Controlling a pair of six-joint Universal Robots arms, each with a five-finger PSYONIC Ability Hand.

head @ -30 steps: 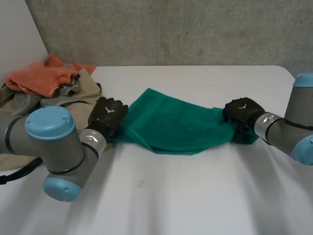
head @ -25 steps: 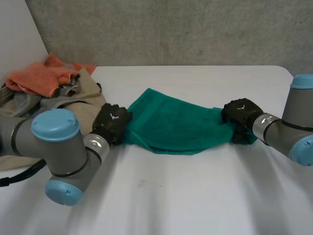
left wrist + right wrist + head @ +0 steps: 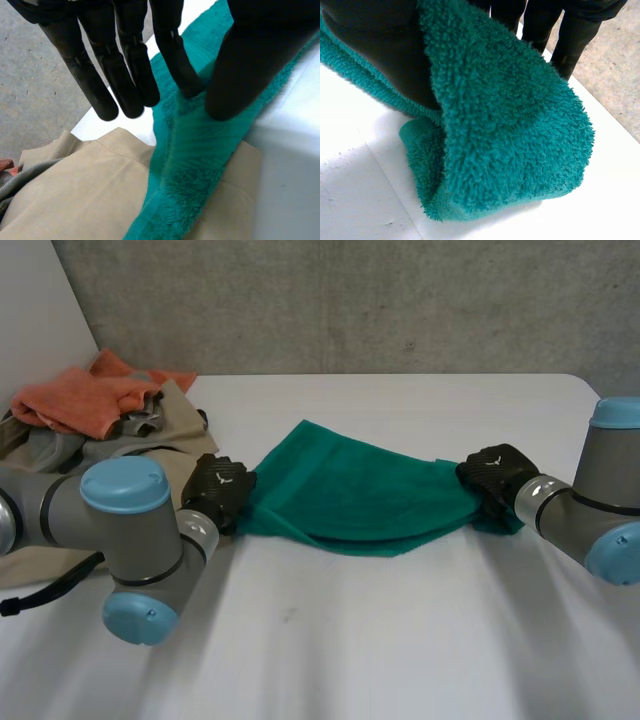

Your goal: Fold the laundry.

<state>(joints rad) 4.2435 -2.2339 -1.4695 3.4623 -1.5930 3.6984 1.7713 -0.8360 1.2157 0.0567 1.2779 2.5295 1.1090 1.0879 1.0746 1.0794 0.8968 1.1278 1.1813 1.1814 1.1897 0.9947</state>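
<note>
A green towel [image 3: 360, 495] lies on the white table between my two hands. My left hand [image 3: 218, 490] holds its left end; in the left wrist view the thumb [image 3: 250, 65] and a finger [image 3: 175, 55] pinch the green towel [image 3: 200, 150]. My right hand [image 3: 495, 475] grips the right end. In the right wrist view the green towel [image 3: 510, 125] is wrapped over the thumb [image 3: 395, 55], with the fingers [image 3: 570, 35] behind it.
A pile of laundry lies at the table's back left: an orange cloth [image 3: 85, 395] on top and a beige cloth [image 3: 150, 455], whose beige fabric [image 3: 80, 190] lies just under my left hand. A concrete wall stands behind the table.
The left hand has come down towards the table with the towel. The left hand moved a little nearer.
</note>
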